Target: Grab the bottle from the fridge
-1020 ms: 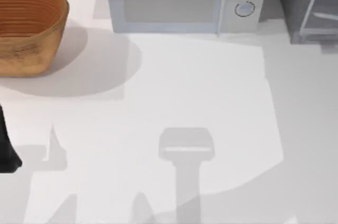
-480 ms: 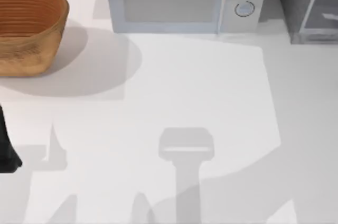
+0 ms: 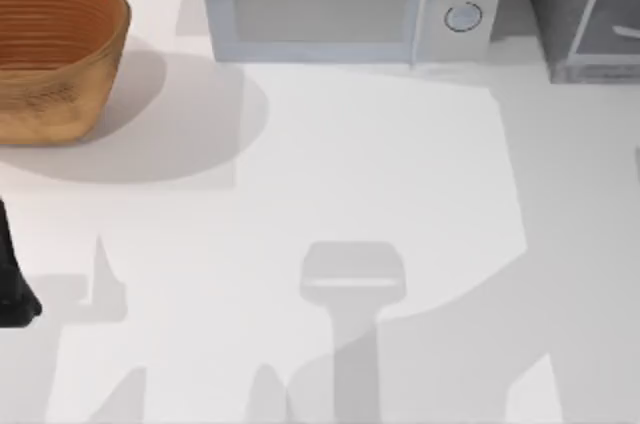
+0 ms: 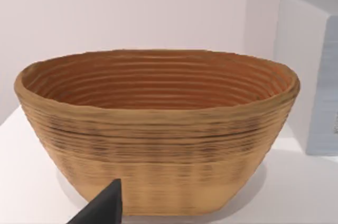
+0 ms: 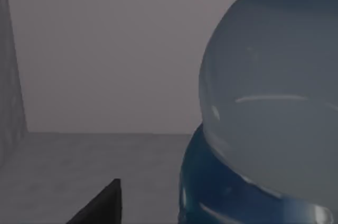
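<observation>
The bottle (image 5: 269, 108) stands upright on the grey floor inside the fridge (image 3: 585, 9) at the worktop's (image 3: 380, 194) far right, close before the right claw, whose finger state cannot be told.

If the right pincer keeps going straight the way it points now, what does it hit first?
Most likely the bottle: in the right wrist view it looms close ahead, slightly off to one side, inside the grey fridge interior. Depth is hard to judge; a dead-centre path might just slip past it to the back wall.
</observation>
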`<state>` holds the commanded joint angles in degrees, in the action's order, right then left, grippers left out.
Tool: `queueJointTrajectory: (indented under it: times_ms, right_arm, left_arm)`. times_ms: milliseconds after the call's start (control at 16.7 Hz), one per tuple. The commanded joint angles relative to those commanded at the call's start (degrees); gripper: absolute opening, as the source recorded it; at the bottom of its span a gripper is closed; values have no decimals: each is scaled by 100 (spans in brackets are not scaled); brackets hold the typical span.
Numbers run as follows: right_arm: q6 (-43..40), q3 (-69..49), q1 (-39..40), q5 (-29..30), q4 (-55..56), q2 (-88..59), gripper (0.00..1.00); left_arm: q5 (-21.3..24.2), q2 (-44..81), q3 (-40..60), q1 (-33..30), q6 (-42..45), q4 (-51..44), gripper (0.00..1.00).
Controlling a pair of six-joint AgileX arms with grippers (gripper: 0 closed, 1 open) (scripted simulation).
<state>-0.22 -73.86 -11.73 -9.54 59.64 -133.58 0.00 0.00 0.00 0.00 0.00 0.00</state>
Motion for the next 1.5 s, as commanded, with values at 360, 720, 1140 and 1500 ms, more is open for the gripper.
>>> queueJointTrajectory:
  times_ms: [360, 720, 1140, 1500]
  right_arm:
    - [0, 0, 0, 0, 0, 0, 55]
    - [0, 0, 0, 0, 0, 0, 10]
    - [0, 0, 0, 0, 0, 0, 0]
    - [12, -32, -16, -4, -212, 214, 0]
  left_arm:
    - [0, 0, 0, 0, 0, 0, 100]
    - [0, 0, 0, 0, 0, 0, 100]
    - [0, 0, 0, 0, 0, 0, 100]
    - [0, 0, 0, 0, 0, 0, 100]
